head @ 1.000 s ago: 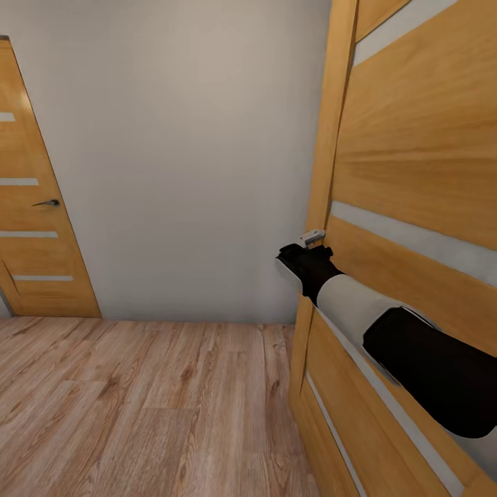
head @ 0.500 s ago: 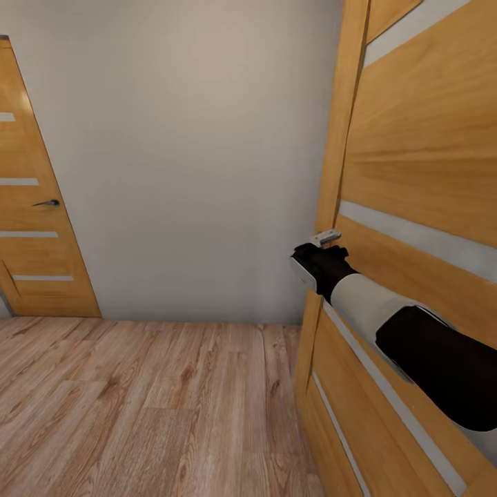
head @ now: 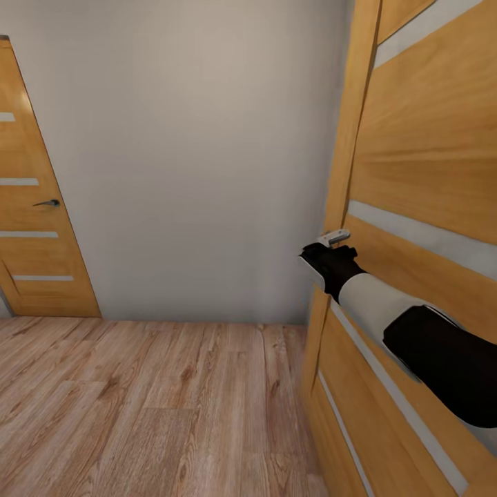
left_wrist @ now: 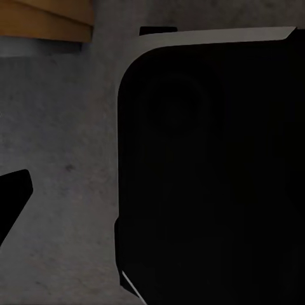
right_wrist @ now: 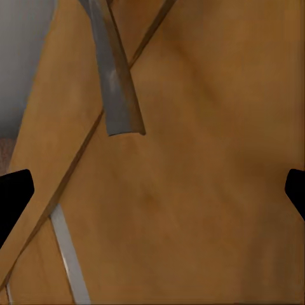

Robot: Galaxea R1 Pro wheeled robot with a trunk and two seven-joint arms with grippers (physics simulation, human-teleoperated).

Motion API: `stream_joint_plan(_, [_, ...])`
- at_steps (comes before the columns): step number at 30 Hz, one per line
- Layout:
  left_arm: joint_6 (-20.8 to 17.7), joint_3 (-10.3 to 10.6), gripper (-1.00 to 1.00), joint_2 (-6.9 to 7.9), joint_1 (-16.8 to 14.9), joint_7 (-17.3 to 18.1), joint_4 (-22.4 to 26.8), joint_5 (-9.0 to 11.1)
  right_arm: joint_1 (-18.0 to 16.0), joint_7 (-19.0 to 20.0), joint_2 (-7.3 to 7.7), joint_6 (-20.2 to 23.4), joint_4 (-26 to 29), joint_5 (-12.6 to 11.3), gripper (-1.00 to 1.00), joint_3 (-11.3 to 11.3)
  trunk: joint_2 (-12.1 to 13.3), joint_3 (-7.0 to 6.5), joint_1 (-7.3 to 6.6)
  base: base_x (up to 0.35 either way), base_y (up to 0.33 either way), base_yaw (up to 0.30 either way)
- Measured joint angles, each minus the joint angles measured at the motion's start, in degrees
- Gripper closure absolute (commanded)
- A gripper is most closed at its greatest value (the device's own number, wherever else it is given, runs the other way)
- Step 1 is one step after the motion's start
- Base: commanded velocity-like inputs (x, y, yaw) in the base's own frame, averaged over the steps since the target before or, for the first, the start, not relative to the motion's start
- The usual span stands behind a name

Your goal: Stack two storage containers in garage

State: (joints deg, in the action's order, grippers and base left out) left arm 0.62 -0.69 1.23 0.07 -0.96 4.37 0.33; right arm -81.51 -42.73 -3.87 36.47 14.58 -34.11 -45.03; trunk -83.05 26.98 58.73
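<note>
Reaching toward wooden door (head: 421,138), right end effector (right_wrist: 152,190) spread open, left end effector's state unclear

Dark grey speckled concrete floor (left_wrist: 57,190) lies below the left wrist camera.

plain grey wall (head: 200,152) at the far end, light wood plank floor (head: 138,407), one wooden door (head: 31,221) far left, another door (head: 421,207) close on the right
</note>
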Motion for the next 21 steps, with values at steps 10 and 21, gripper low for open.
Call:
stream_joint_plan(10, [0.03, 0.11, -1.0, -0.01, 0.0, 0.0, -0.06, -0.23, 0.0, 0.1, 2.75, -0.08, 0.01, -0.05, -1.0, -0.04, 0.0, 0.0, 0.0, 0.0, 0.0, 0.0])
stream_joint_plan(21, [0.03, 0.2, -1.0, 0.0, 0.0, 0.0, -0.06, -0.22, -0.01, 0.08, 4.02, -0.09, 0.03, -0.14, -1.0, -0.19, 0.0, 0.0, 0.0, 0.0, 0.0, 0.0])
